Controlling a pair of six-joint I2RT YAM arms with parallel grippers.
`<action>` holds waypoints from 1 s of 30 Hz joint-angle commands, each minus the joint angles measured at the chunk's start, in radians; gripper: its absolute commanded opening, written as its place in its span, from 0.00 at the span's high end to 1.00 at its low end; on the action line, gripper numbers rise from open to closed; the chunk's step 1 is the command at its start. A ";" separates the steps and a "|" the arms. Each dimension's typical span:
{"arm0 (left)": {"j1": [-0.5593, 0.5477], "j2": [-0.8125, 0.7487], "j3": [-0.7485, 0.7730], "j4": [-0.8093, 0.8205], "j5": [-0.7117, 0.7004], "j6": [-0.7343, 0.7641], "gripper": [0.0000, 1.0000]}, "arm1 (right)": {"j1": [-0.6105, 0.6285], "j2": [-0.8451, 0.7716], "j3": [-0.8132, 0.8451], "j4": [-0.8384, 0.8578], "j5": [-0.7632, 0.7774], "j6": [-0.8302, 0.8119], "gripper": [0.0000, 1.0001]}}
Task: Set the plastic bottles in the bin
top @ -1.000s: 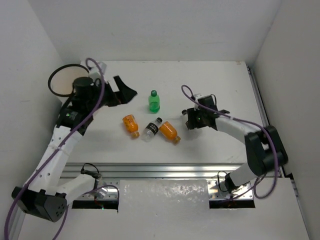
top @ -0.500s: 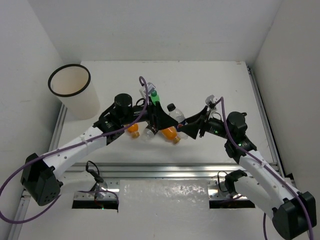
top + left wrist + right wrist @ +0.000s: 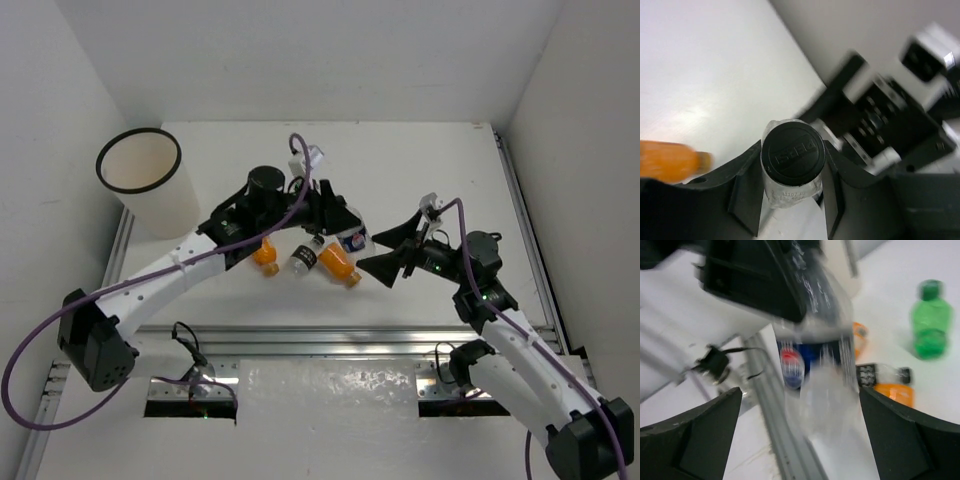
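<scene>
Clear plastic, black-capped and wrapped in a blue and red label, one small bottle (image 3: pixel 352 240) is held above the middle of the white counter (image 3: pixel 440 160), clamped near its neck between the fingers of the left gripper (image 3: pixel 338 225). The right gripper (image 3: pixel 375 252) is seen just beside that bottle's lower end with its jaws spread wide and nothing between them.

Below and around the held bottle, four more plastic bottles are lying or standing on the counter. Two orange bottles (image 3: pixel 263 250) (image 3: pixel 340 265) are on their sides, with a clear bottle with a dark label and black cap (image 3: pixel 303 260) between them. A green bottle (image 3: pixel 930 322) is made out upright in the right wrist view only, being hidden by the left arm from above.

The tall white cylindrical bin with a thin black rim (image 3: pixel 160 205) is placed at the far left corner, well apart from the bottles. No bottle can be made out inside it from above.

The task is therefore judged to be at an early stage. One bottle is in hand and must be carried left to the bin, and the four on the counter are left to be collected.
</scene>
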 commanded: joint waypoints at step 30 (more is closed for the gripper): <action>1.015 0.091 0.615 -0.671 -0.582 0.147 0.00 | 0.239 0.787 0.480 -0.598 0.751 -0.386 0.03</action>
